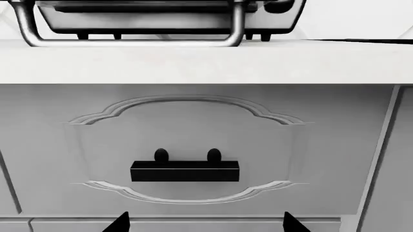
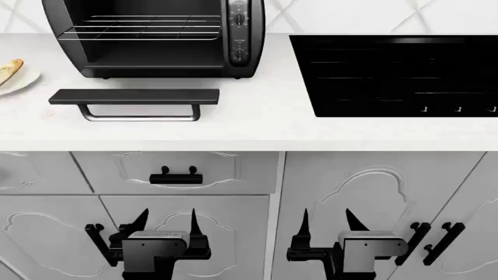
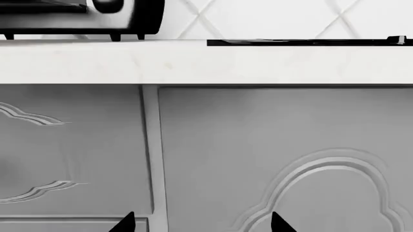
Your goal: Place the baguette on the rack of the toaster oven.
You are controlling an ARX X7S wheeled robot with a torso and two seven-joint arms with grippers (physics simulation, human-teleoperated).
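Note:
The black toaster oven (image 2: 155, 41) stands at the back left of the white counter with its door (image 2: 134, 97) dropped flat toward me. The silver wire rack (image 2: 140, 28) spans its open cavity. The baguette (image 2: 9, 69) lies on a white plate (image 2: 23, 80) at the counter's far left, cut off by the frame edge. My left gripper (image 2: 165, 220) and right gripper (image 2: 325, 219) are both open and empty, low in front of the cabinet fronts, below counter height. The left wrist view shows the oven door handle (image 1: 129, 42) above the counter edge.
A black glass cooktop (image 2: 393, 76) takes the counter's right half. Below the counter are grey cabinet doors and a drawer with a black handle (image 2: 176, 178), also in the left wrist view (image 1: 185, 170). Black door handles (image 2: 435, 242) are at lower right.

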